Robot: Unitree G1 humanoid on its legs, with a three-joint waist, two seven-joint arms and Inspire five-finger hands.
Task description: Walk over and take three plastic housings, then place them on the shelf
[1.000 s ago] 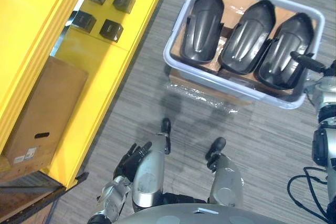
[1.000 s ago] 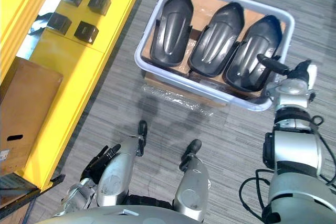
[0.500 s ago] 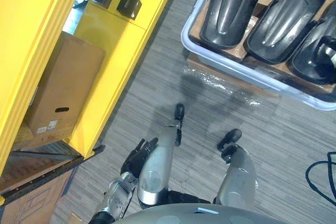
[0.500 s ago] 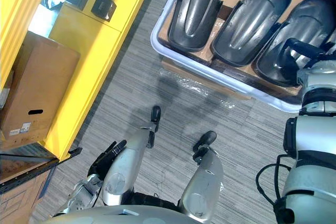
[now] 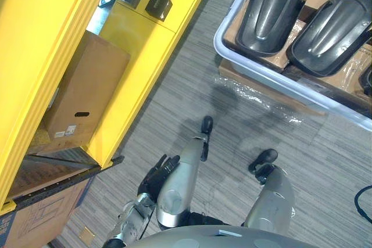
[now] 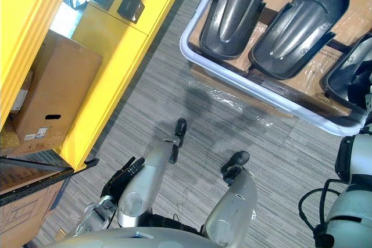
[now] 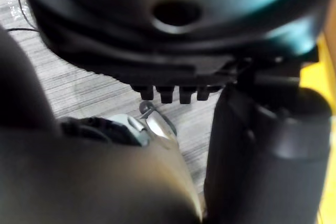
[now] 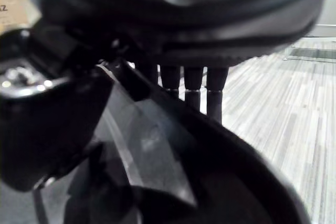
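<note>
Three dark plastic housings lie side by side in a pale blue bin on the floor ahead to my right: one on the left, one in the middle, one on the right. My right hand is at the right housing, with the thumb inside the shell and the fingers curled over its rim. That housing still rests in the bin. My left hand hangs open by my side, holding nothing.
A yellow shelf runs along my left, with small black boxes on it and a cardboard box on its lower level. The bin sits on flat cardboard wrapped in clear film. Grey carpet lies between shelf and bin.
The camera has shifted, so the bin now sits further up and right in view. My right hand has reached onto the right housing and its fingers have curled. The left hand has stayed put.
</note>
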